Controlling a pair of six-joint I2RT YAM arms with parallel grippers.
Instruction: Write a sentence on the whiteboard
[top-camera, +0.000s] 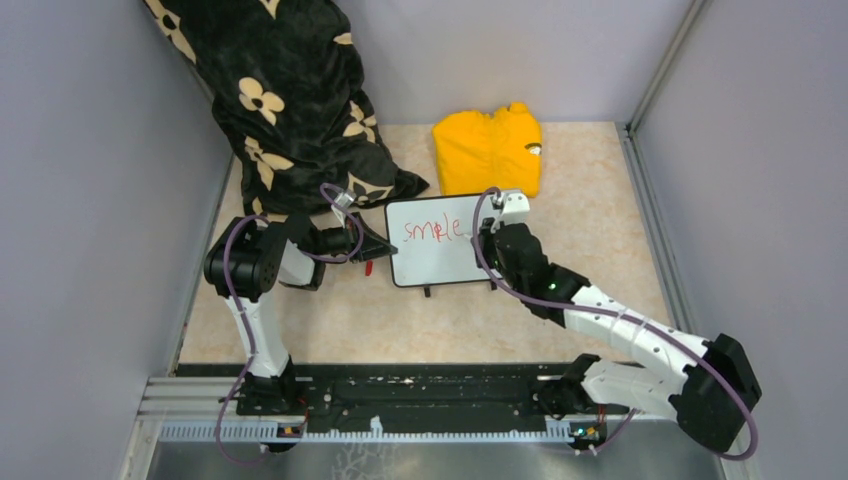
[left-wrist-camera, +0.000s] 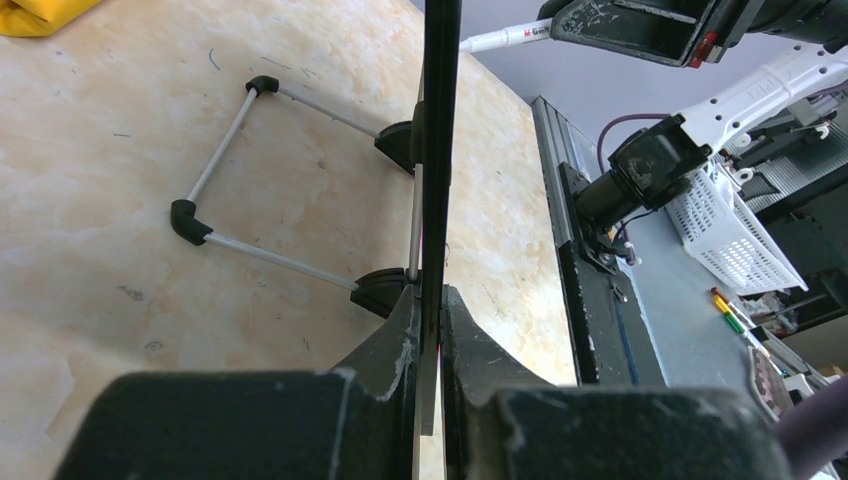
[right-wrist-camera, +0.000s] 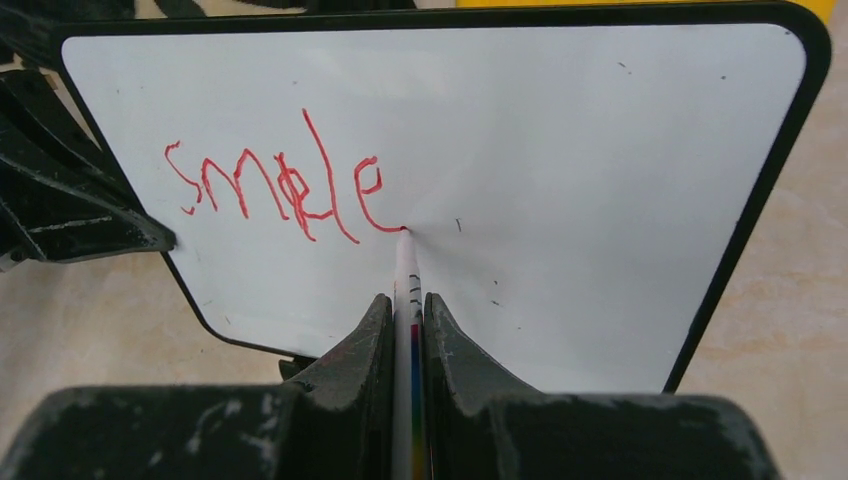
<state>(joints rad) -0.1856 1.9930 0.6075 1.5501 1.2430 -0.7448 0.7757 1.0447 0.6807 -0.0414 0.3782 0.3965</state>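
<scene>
1. The whiteboard: a small rectangular panel with a glossy white face, thin black rim and rounded corners. It stands propped at the middle of the desk, a beige surface with a marbled, stone-like pattern. The left wrist view shows it edge-on, with a wire stand of slim grey rods and black elbow joints resting on the desk beside it.
2. The sentence: thin red marker strokes in a single line, reading roughly "smile" with one middle letter overwritten. It lies toward 10 o'clock on the board face.
3. The left tool: two scuffed black fingers closed on the board's 9 o'clock rim, which is pinched between them.
4. The right tool: matching black fingers clamped around a marker pen. The pen has a slim white barrel with a coloured stripe, and its red tip touches the face just after the final "e".
5. The yellow garment: soft, folded and roughly square, just beside the board at its 1 o'clock.
6. The black fabric: plush, printed with cream flowers, heaped at the board's 10 to 11 o'clock.
</scene>
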